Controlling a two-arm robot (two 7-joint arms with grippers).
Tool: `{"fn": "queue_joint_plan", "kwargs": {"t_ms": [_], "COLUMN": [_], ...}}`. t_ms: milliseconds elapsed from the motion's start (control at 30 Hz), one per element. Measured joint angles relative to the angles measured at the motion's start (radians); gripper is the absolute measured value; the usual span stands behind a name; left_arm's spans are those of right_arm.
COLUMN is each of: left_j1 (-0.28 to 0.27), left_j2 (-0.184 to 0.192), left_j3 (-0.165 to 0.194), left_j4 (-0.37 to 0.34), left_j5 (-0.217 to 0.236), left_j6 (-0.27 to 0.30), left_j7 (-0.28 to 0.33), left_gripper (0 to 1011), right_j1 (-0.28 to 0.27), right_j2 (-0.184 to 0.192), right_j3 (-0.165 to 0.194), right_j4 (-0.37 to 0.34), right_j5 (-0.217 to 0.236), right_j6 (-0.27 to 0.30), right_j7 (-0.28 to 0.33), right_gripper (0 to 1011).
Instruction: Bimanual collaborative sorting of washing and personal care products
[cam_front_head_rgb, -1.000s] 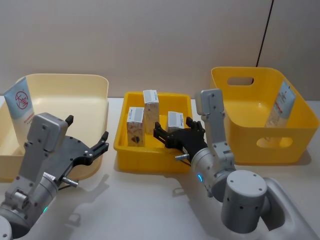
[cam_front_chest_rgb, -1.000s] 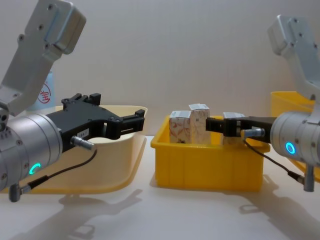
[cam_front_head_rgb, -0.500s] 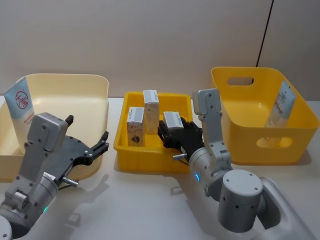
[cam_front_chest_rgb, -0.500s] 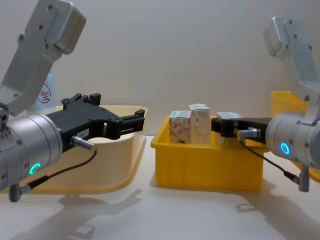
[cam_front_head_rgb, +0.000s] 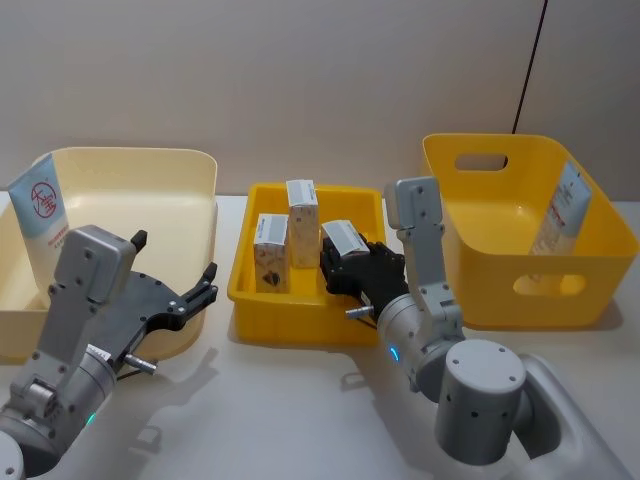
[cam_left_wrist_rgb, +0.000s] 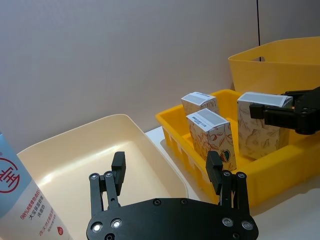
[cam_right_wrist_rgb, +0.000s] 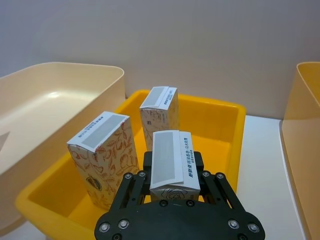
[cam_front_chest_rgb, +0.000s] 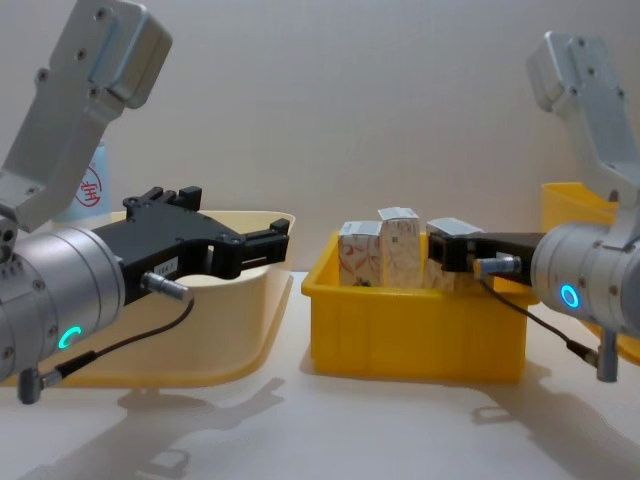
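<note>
Three small white cartons are in the small yellow bin (cam_front_head_rgb: 300, 325). My right gripper (cam_front_head_rgb: 347, 262) is shut on one carton (cam_front_head_rgb: 339, 237), which tilts inside the bin's right half; the same held carton (cam_right_wrist_rgb: 172, 159) sits between the black fingers (cam_right_wrist_rgb: 134, 184). Two other cartons (cam_front_head_rgb: 271, 253) (cam_front_head_rgb: 302, 208) stand upright to its left. A pale-blue tube (cam_front_head_rgb: 561, 211) leans in the large yellow bin (cam_front_head_rgb: 500, 290). My left gripper (cam_front_head_rgb: 195, 290) hovers open and holds nothing by the front right corner of the cream bin (cam_front_head_rgb: 130, 160).
A pale pack with a red circle mark (cam_front_head_rgb: 40, 205) leans against the cream bin's left wall. The three bins stand in a row across the white table, and bare table (cam_front_head_rgb: 290, 410) lies in front of them.
The right gripper closed on the carton and tilted it leftward. The left arm has not moved.
</note>
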Motion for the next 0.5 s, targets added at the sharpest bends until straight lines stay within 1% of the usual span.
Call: {"fn": "queue_joint_plan", "kwargs": {"t_ms": [133,367,467,500], "left_j1": [0.000,0.000,0.000,0.000], "left_j2": [0.000,0.000,0.000,0.000], "left_j3": [0.000,0.000,0.000,0.000], "left_j4": [0.000,0.000,0.000,0.000], "left_j5": [0.000,0.000,0.000,0.000], "left_j6": [0.000,0.000,0.000,0.000], "left_j7": [0.000,0.000,0.000,0.000], "left_gripper": [1003,1003,1003,1003], "right_j1": [-0.002,-0.004,-0.004,-0.004], "right_j2": [0.006,0.020,0.028,0.028], "right_j3": [0.001,0.004,0.008,0.008], "right_j4": [-0.002,-0.008,-0.012,-0.012], "right_j5": [-0.002,-0.005,-0.006,-0.006], "right_j6": [-0.026,-0.093,-0.137,-0.137], "right_j7": [0.013,0.044,0.065,0.065], "right_gripper": [422,422,422,422]}}
